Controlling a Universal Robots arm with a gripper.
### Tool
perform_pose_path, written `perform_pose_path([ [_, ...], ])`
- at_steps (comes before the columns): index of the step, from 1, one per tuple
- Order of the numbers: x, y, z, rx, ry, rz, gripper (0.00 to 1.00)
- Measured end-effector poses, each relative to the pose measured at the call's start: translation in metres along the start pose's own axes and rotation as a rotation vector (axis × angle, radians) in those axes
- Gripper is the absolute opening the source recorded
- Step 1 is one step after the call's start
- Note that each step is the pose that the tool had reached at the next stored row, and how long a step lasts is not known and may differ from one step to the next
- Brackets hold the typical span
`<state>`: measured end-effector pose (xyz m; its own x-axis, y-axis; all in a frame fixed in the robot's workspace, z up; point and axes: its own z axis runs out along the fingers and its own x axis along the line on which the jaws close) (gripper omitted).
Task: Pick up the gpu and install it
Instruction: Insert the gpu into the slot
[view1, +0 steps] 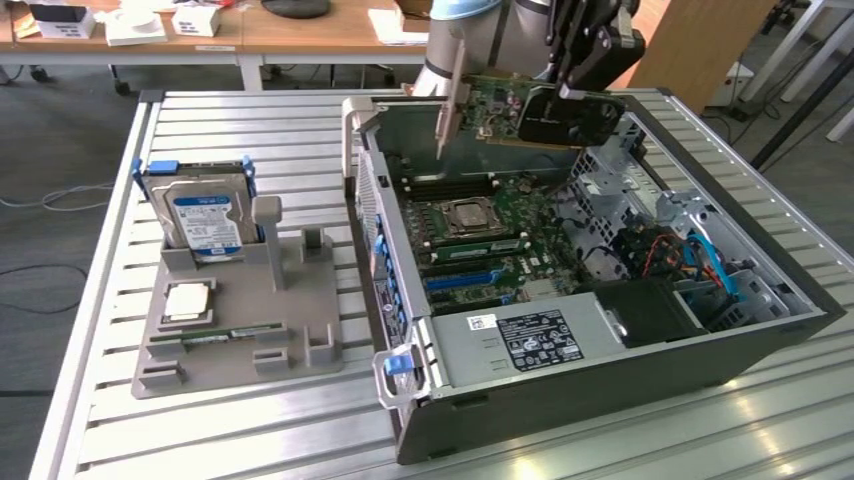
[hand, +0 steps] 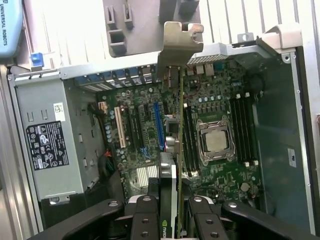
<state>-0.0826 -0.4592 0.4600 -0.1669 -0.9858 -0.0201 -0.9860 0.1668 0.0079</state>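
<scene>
Already picked up — the gpu (view1: 514, 108) hangs pinched in the gripper (view1: 587, 88), edge connector downward, above the open computer case's (view1: 601, 400) motherboard (view1: 514, 255) — not yet seated.

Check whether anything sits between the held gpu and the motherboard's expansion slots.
Nothing visible does. The tool holds the gpu above the open case, and the space from it down to the motherboard slots is free.

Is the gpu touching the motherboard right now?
Apart. The exterior view shows the gpu hanging above the open case, with a clear gap down to the motherboard.
</scene>
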Motion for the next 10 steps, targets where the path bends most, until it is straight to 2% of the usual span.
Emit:
perform_pose_path([
  [2,0.0,-0.0001,0.0005,0.0021,-0.0006,-0.024,0.27],
  [6,0.0,0.0,0.0012,0.0017,-0.0002,-0.072,0.27],
  [10,0.0,0.0,0.0014,0.0014,-0.0002,-0.085,0.27],
])
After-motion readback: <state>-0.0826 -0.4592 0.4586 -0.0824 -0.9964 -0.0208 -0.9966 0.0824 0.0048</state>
